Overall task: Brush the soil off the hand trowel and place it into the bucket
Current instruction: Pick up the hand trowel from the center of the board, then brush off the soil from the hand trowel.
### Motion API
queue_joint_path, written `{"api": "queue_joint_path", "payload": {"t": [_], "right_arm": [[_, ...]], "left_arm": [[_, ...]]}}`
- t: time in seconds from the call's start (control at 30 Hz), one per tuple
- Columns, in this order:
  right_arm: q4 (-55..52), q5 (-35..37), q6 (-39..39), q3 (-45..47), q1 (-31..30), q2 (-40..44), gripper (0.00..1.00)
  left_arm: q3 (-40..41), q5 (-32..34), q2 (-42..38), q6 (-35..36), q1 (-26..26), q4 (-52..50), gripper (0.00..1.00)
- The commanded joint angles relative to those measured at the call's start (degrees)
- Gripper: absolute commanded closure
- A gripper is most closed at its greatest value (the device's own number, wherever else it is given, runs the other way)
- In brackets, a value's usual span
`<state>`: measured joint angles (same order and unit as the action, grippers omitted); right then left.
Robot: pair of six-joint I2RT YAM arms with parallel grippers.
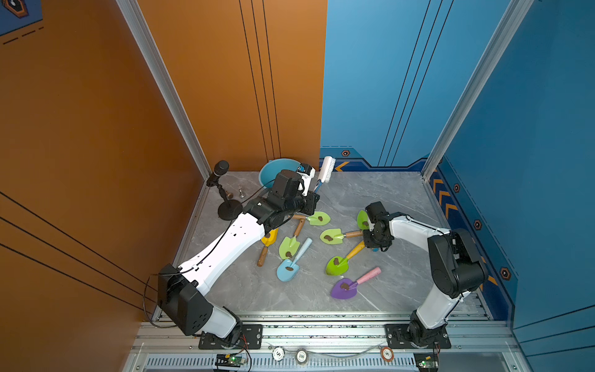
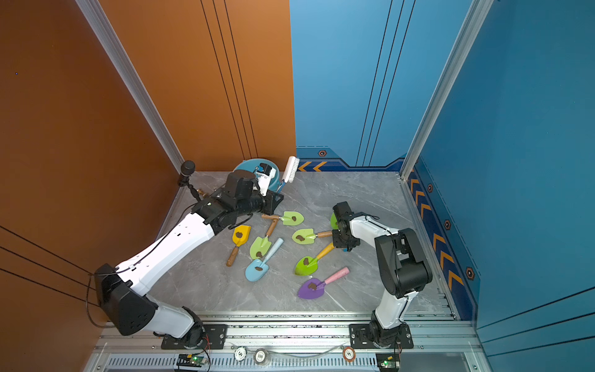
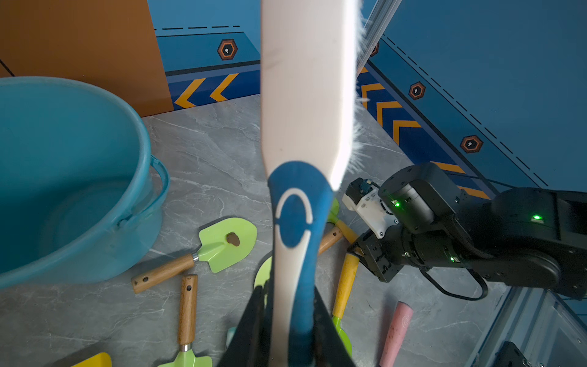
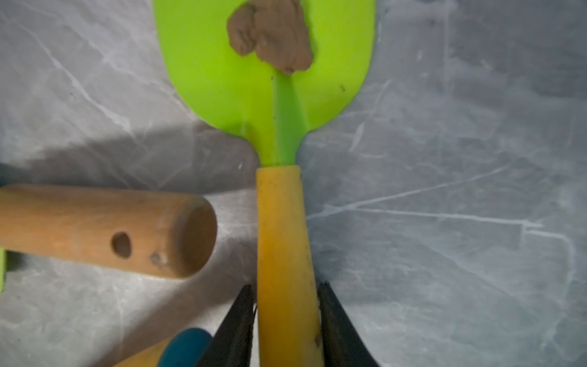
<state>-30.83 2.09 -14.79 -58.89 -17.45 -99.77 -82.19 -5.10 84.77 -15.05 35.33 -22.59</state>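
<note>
Once the right gripper (image 4: pixel 286 286) is clamped on the trowel (image 4: pixel 263 95) handle, lift level, keeping the soil (image 4: pixel 270 31) aboard, toward the brush (image 3: pixel 305 79) held in the left gripper (image 3: pixel 290 295).

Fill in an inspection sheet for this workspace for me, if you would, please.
Surface: grey marbled tabletop.
Job's things: eight trowels, each with a soil lump; bucket at the back, no trowel seen inside.
Clutter: microphone, small metal piece, chips on the front rail.
Grippers: left gripper shut on raised brush; right gripper closing on green trowel by its yellow handle.
Cables: black cable along the left arm.
Surroundings: orange panel, blue panel, metal frame.
</note>
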Motion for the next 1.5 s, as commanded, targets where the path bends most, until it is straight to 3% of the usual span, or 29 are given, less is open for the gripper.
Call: {"api": "queue_joint_path", "payload": {"t": [0.0,0.2,0.4,0.73,1.1,1.3,1.47], "right_arm": [[1.1,3.6,-0.9,2.1,-0.8,1.7,0.70],[-0.4,7.9,-1.5,1.7,-1.2,6.5,0.83],[-9.2,6.7,5.4,-9.4,-2.5,12.6,0.87],[-19.0,2.4,10.8,-23.5,-12.9,6.2,0.90],[-22.0,3.1,12.1,-25.2,-18.2,3.6,0.93],[-22.4,2.6,11.4,-21.4,-18.2,5.4,0.93],[-21.8,1.3,11.1,-20.9,-18.6,5.7,0.93]], "left_arm": [[-0.2,-0.8,-0.4,-0.9,0.6,-0.1,1.00],[-0.8,-1.1,-0.4,-0.4,0.6,-1.6,1.00],[-2.7,-1.3,-0.3,2.8,0.1,-7.6,1.00],[-4.1,0.4,0.8,7.3,2.1,-19.9,1.00],[0.8,3.1,4.0,4.4,5.3,-23.3,1.00],[4.4,3.6,1.7,-1.2,2.5,-23.4,1.00],[4.0,5.6,1.5,2.7,4.5,-25.2,1.00]]}}
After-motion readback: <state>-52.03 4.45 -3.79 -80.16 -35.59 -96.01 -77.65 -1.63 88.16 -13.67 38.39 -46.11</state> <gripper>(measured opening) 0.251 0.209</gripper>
